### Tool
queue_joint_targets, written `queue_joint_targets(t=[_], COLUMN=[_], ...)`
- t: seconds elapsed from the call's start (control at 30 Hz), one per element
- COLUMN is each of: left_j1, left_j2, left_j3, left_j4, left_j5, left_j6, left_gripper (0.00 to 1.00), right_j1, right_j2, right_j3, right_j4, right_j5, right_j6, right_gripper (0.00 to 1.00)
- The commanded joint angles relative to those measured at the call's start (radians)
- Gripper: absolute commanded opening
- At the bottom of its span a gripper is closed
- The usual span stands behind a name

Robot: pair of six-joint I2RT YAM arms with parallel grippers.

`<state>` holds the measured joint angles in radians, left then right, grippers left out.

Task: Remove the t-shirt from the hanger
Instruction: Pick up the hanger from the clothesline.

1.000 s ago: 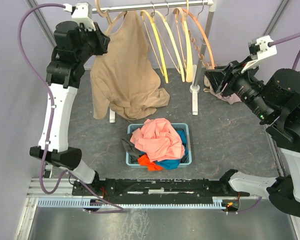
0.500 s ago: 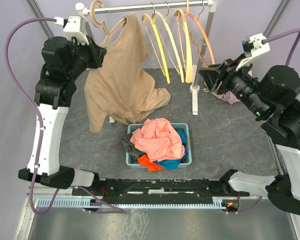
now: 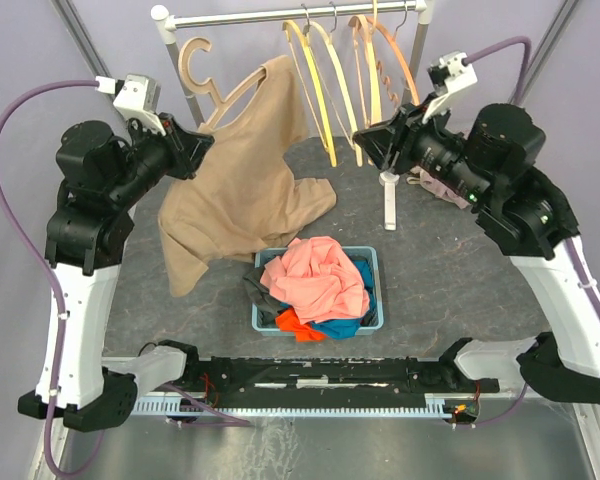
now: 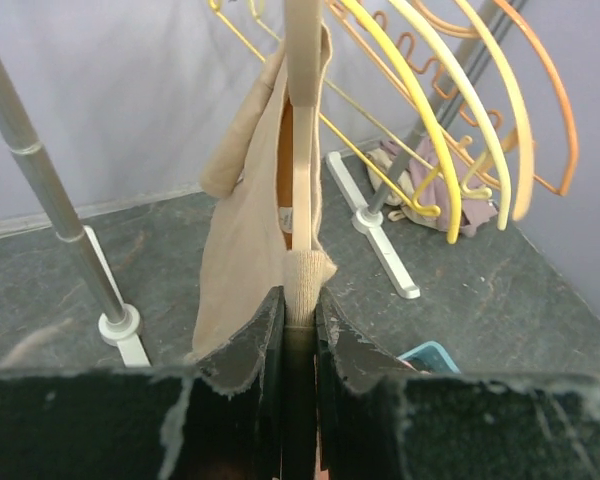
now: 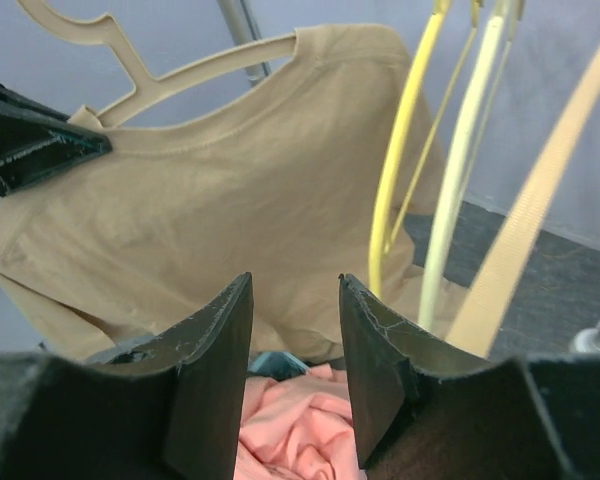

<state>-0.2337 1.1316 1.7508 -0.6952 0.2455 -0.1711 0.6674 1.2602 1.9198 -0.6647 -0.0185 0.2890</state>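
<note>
Clamping one end of the wooden hanger point(image 4: 302, 90) through a fold of tan cloth, the left gripper point(image 4: 298, 300) had its jaws pressed close on both. The t-shirt point(image 3: 245, 190) hung on that hanger straight ahead of the left fingers. One shoulder was bunched at the grip, and the other was draped over the hanger's far arm. Its body sagged below and beyond the gripper toward the floor. The hanger was tilted, with its hook standing up above the left gripper and short of the rail point(image 3: 280, 13).

The right gripper point(image 5: 295, 285) faced the shirt from the opposite side, its jaws apart with nothing between them. The shirt's chest spread just ahead of its fingertips without touching them. A row of yellow hangers point(image 5: 405, 150) hung ahead and to its right. Below the right gripper lay a pink heap of clothes point(image 3: 315, 278) in the blue basket point(image 3: 374, 262).
</note>
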Motion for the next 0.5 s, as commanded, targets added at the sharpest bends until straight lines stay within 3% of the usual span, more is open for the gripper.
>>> queue_joint_targets(t=[0.0, 0.47], left_j1=[-0.005, -0.004], left_j2=[-0.061, -0.094], left_j3=[-0.014, -0.02], left_j4=[0.118, 0.113], left_j5=[0.122, 0.26], left_j6=[-0.054, -0.07], left_gripper=[0.03, 0.03], right_j1=[0.0, 0.002], right_j2=[0.048, 0.283], right_j3=[0.026, 0.214], right_j4=[0.123, 0.189], right_j5=[-0.086, -0.16], right_j6=[0.069, 0.122], right_gripper=[0.48, 0.54])
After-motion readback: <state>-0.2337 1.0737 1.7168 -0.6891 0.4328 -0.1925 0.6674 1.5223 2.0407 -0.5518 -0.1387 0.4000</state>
